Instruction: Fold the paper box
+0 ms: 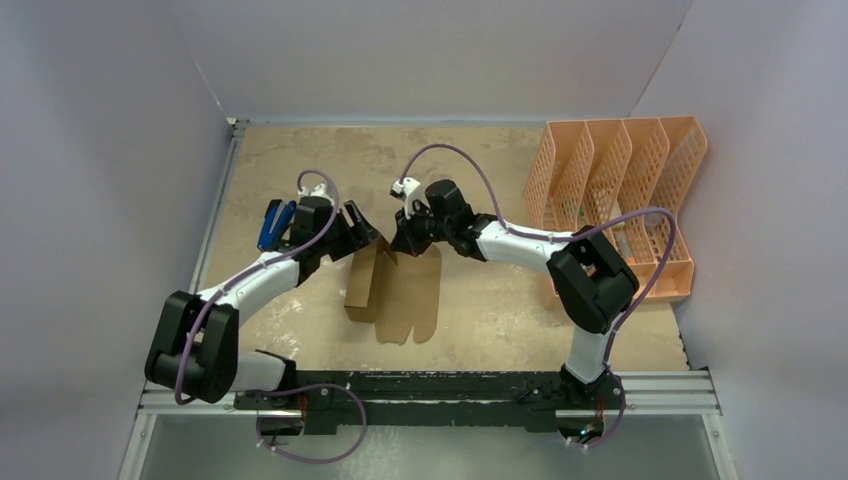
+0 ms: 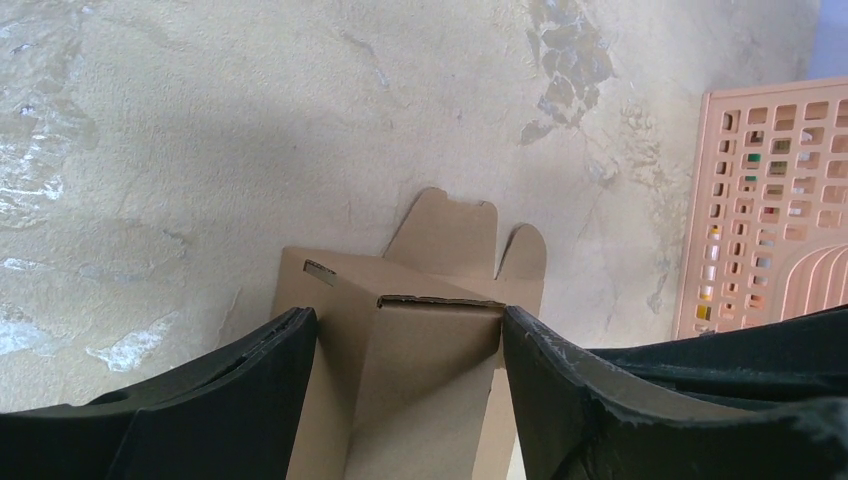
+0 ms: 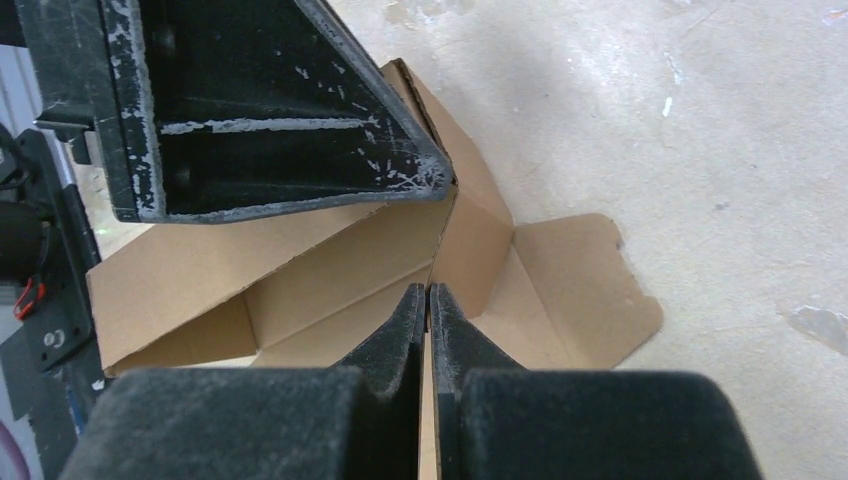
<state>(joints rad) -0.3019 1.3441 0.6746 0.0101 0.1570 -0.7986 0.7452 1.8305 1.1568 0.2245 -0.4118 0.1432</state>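
The paper box is brown cardboard, partly folded, lying mid-table with one section raised and rounded tabs flat on the table. My left gripper is open at the box's far left corner. In the left wrist view its fingers straddle the raised folded section, one on each side and close against it. My right gripper is shut on a thin upright cardboard edge. In the right wrist view the fingertips pinch that edge, with the box's flaps beyond. A left finger rests at the raised wall's top.
A peach-orange perforated file organizer stands at the back right, also in the left wrist view. White walls enclose the table on three sides. A metal rail runs along the near edge by the arm bases.
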